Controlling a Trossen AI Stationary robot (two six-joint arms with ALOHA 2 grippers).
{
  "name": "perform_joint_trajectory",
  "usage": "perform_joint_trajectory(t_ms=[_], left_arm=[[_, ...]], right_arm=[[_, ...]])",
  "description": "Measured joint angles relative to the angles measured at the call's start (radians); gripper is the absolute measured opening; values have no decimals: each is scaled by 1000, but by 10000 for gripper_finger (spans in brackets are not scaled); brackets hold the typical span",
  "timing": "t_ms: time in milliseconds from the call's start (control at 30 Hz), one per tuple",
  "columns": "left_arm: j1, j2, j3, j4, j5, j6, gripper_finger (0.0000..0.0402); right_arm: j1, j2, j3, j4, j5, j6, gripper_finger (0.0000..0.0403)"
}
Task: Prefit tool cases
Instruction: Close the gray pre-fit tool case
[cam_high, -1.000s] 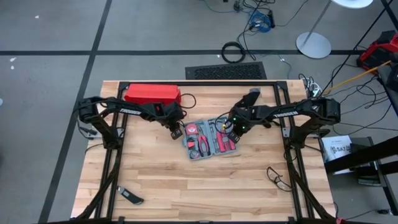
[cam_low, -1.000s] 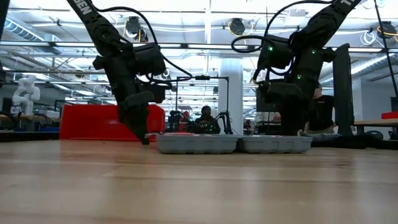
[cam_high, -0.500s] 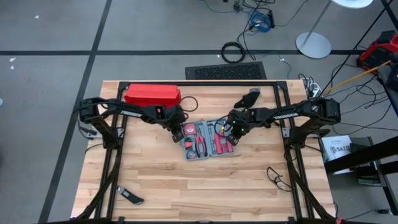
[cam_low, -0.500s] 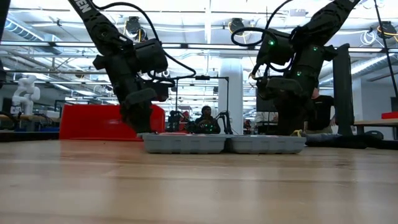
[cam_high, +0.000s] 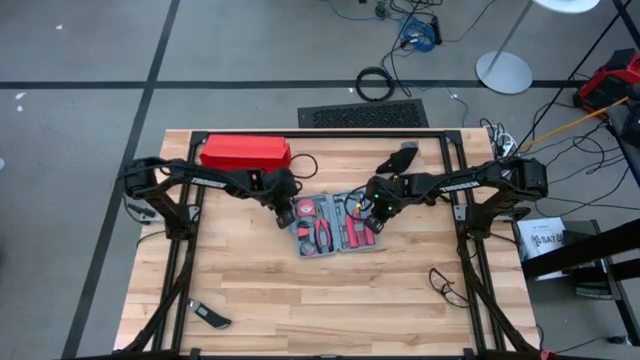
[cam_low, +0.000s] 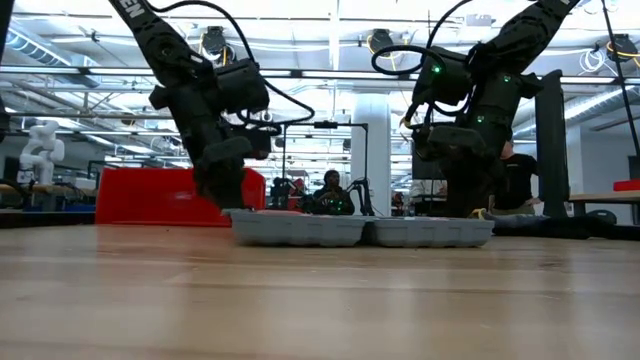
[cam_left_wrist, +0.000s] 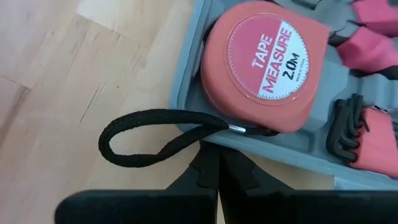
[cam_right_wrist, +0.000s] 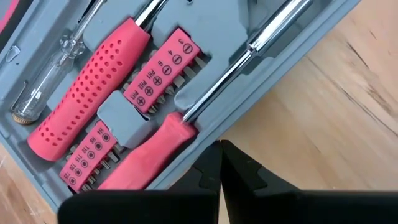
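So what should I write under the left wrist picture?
Shut left end effector beside the open tool case, near the red tape measure.

grey floor (cam_high: 90, 60) all around, crossed by dark seams. a black floor grate (cam_high: 363, 115) sits at twelve o'clock off the wooden table (cam_high: 330, 300), a coiled cable (cam_high: 375, 83) beyond it, a white round lamp base (cam_high: 503, 72) at one o'clock. long ceiling lights (cam_low: 330, 40) run overhead, and a white pillar (cam_low: 372, 150) stands far back.

Both arms reach inward toward table centre and angle down, left gripper (cam_high: 286, 216) low at about 10 o'clock of centre, right gripper (cam_high: 373, 210) at about 2 o'clock, each with fingers pressed together, holding nothing.
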Motion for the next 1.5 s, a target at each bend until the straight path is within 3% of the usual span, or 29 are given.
perform_joint_trajectory(t_ms=[367,867,1367,1500], left_arm=[[0,-151,6,10,4,-10,0],[-12,-149,11,73,13,-27,0],[-26,-148,56,64,6,-24,0],[-26,-148,56,60,5,-24,0]], right_arm=[[0,0,0,-8,0,-3,0],[0,0,6,134,-5,-14,0],[0,-1,17,139,-7,-37,0],[1,-15,15,131,43,-53,0]])
